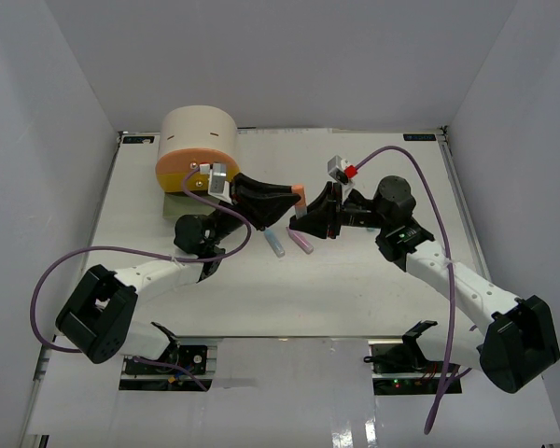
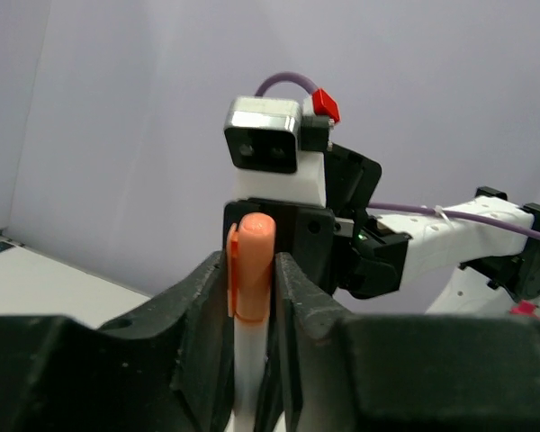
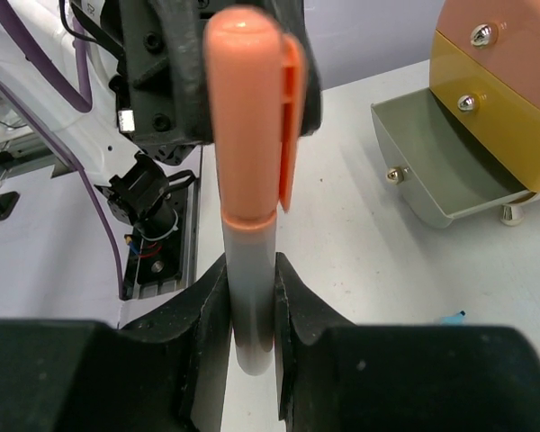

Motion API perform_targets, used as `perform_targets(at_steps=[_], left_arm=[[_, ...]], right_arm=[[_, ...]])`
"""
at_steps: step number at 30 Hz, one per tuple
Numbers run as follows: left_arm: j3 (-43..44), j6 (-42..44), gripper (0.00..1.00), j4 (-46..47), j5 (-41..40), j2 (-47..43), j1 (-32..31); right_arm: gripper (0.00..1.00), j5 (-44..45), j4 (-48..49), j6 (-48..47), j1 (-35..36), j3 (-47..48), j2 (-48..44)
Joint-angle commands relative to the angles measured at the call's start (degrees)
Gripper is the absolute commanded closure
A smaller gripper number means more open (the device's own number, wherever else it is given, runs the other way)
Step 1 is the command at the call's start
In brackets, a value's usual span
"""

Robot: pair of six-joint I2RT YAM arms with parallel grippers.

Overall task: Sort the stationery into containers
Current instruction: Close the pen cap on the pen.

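One marker with an orange cap and white barrel (image 1: 299, 193) is held in mid-air between both grippers, above the table's middle. My left gripper (image 2: 250, 270) is opening around it near the cap (image 2: 252, 243). My right gripper (image 3: 250, 283) is shut on the barrel's other end (image 3: 249, 270); the cap (image 3: 247, 108) points at the left gripper (image 3: 162, 54). The beige cabinet (image 1: 198, 140) stands at the back left. Its orange (image 3: 513, 54) and yellow (image 3: 495, 117) drawers are closed; the grey-green bottom drawer (image 3: 441, 157) is pulled open.
A blue pen (image 1: 275, 245) and a pink-purple pen (image 1: 301, 243) lie on the table just below the two grippers. A blue tip (image 3: 452, 317) shows at the right wrist view's edge. White walls enclose the table on three sides.
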Motion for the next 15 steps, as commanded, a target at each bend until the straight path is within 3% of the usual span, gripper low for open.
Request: perform_targets(at_steps=[1,4,11,13,15], left_arm=[[-1.54,-0.62,0.59,2.20,3.87,-0.60,0.01],[-1.89,0.70,0.49,0.36,3.79,-2.01,0.01],[-2.07,3.34,0.12,-3.68,3.17,-5.44,0.01],[-1.64,4.56,0.04,-9.01,3.69,-8.84,0.54],[-1.20,6.05,0.02,-14.38,3.79,-11.22,0.89]], right_arm=[[0.92,1.22,6.79,0.58,-0.48,4.17,-0.43],[0.92,0.78,6.70,0.58,-0.48,4.26,-0.16],[0.92,0.60,6.18,0.23,-0.48,3.56,-0.07],[0.92,0.69,5.74,-0.29,-0.65,3.29,-0.07],[0.92,0.60,4.78,-0.91,-0.83,3.47,0.01]])
